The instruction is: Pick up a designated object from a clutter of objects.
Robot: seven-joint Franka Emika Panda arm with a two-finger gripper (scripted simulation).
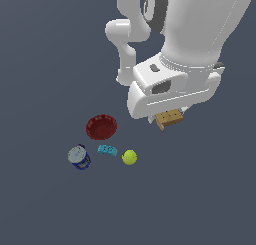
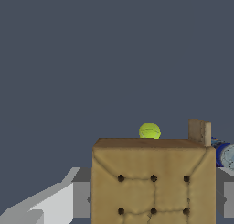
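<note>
One tan grid block (image 1: 169,119), flat and square, clamped in the gripper (image 1: 168,120) and raised well clear of the dark floor (image 1: 45,49); much of its dotted face and its side showing beneath the white hand in the exterior view. Same block (image 2: 153,182) filling the foreground of the wrist view, with grooved face, two rows of three dark dots in view, and a raised tan corner piece at one upper edge. Gripper closed on the block, one grey-white finger (image 2: 50,202) visible flat against its side, the opposite finger (image 2: 228,195) only just showing at the frame edge. Four items left on the floor, one of each: one dark red bowl (image 1: 101,127), upright and open; one blue can (image 1: 79,157) with a grey lid, lying toward the exterior view's left of the group; one teal brick (image 1: 107,150) between can and ball, just below the bowl; one yellow-green ball (image 1: 129,157) toward the exterior view's right of the group. All four near one another but apart, none touching the block. From the wrist view, ball (image 2: 149,130) partly hidden behind the block's upper edge, and a sliver of the can (image 2: 225,154) beside the block's corner; bowl and brick out of sight there. One white arm (image 1: 200,34) filling the upper right of the exterior view.
</note>
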